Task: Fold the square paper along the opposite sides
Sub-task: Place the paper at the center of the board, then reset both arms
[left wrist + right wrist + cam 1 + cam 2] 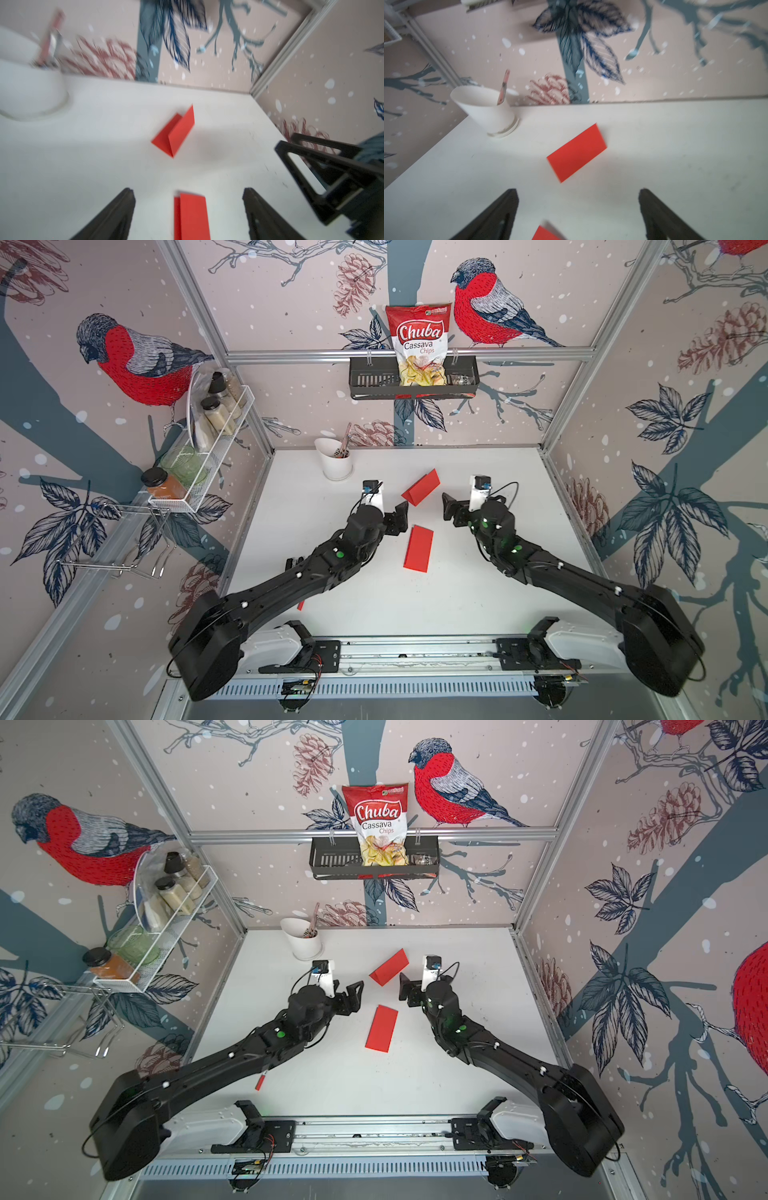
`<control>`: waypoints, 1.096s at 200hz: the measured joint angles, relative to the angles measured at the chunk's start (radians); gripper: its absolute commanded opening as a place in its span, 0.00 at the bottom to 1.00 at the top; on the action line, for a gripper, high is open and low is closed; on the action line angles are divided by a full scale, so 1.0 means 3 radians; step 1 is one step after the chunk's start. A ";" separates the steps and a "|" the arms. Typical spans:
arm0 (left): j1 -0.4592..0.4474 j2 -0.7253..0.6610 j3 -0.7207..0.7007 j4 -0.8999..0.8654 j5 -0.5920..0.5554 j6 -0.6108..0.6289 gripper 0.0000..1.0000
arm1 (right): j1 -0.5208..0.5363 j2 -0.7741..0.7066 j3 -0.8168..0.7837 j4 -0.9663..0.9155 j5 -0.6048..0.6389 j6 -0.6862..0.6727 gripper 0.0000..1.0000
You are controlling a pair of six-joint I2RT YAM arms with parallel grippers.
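Observation:
One red paper (420, 487) (389, 967) rests on the white table (478, 593), folded in half and sprung partly open like a tent. It lies apart from and between my two grippers. In the left wrist view this paper (176, 133) shows its V-shaped opening; in the right wrist view it (577, 152) shows one flat face. A second red paper (418, 548) (381, 1028) (192, 216) lies folded flat nearer the front. My left gripper (401, 516) (188, 190) is open and empty above its far end. My right gripper (449, 506) (577, 190) is open and empty too.
A white cup (336, 460) (488, 112) holding utensils stands at the table's back left. A small red scrap (300, 605) peeks out under the left forearm. On the walls hang a white spice rack (208, 456) and a black basket (365, 381) with a chips bag (419, 344).

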 measured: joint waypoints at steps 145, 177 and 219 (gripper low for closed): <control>0.2303 0.0855 -0.1481 0.2272 0.0706 0.1415 0.74 | -0.1984 0.1069 -0.1783 0.2928 -0.0141 -0.0549 1.00; 0.2533 0.1349 -0.1386 0.2636 0.0968 0.1349 0.96 | -0.2219 0.1132 -0.1389 0.2889 -0.0660 -0.0399 1.00; 0.2613 0.1413 -0.1274 0.2763 0.1082 0.1233 0.97 | -0.2106 0.1130 -0.1297 0.2655 -0.0748 -0.0398 1.00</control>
